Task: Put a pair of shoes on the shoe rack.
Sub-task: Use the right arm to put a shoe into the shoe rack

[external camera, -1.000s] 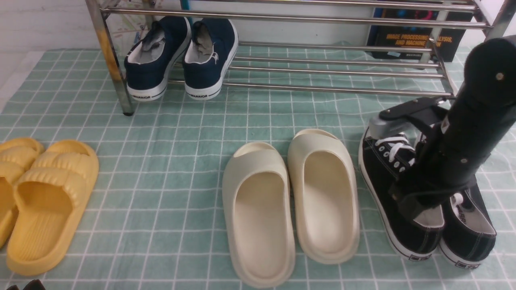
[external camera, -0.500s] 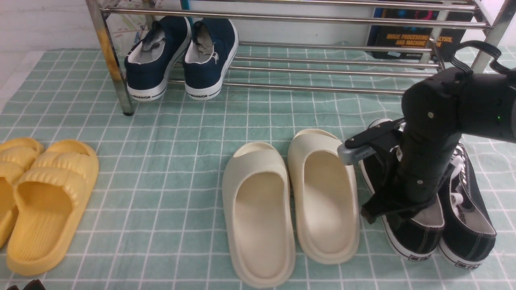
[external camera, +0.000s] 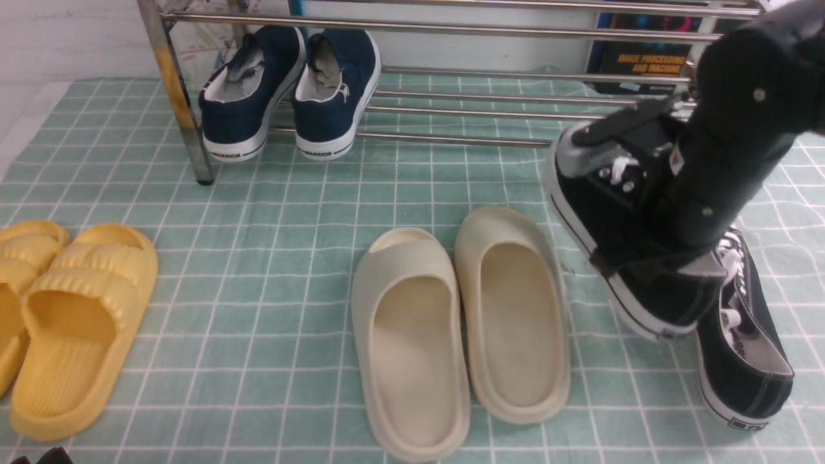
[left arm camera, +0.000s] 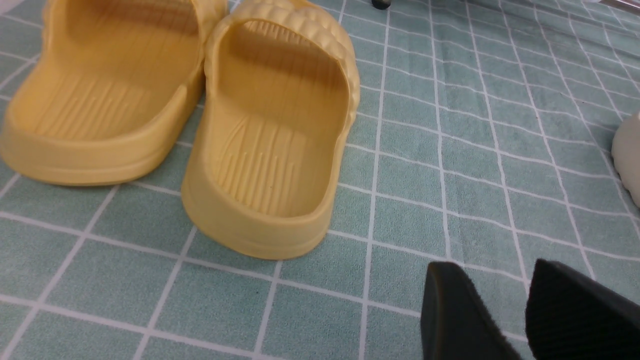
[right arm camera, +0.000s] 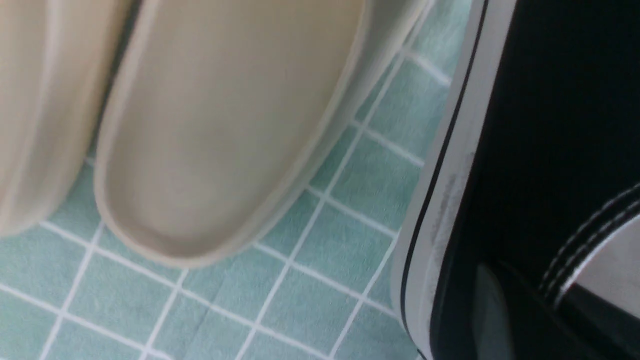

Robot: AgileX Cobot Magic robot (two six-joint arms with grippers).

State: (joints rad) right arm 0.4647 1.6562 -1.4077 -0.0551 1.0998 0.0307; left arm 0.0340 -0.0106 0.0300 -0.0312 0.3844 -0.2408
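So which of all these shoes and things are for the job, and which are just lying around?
For the job:
- lifted black sneaker, up in the air
- second black sneaker, not lifted
- shoe rack

Just lying about:
- navy shoes, on the rack
- cream slides
- yellow slides
- book, behind the rack

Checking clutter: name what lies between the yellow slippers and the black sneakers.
The two cream slippers, side by side on the checked cloth; the front view shows it.

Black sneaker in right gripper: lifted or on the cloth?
Lifted, tilted: right gripper holds black sneaker off the cloth, heel over its mate.
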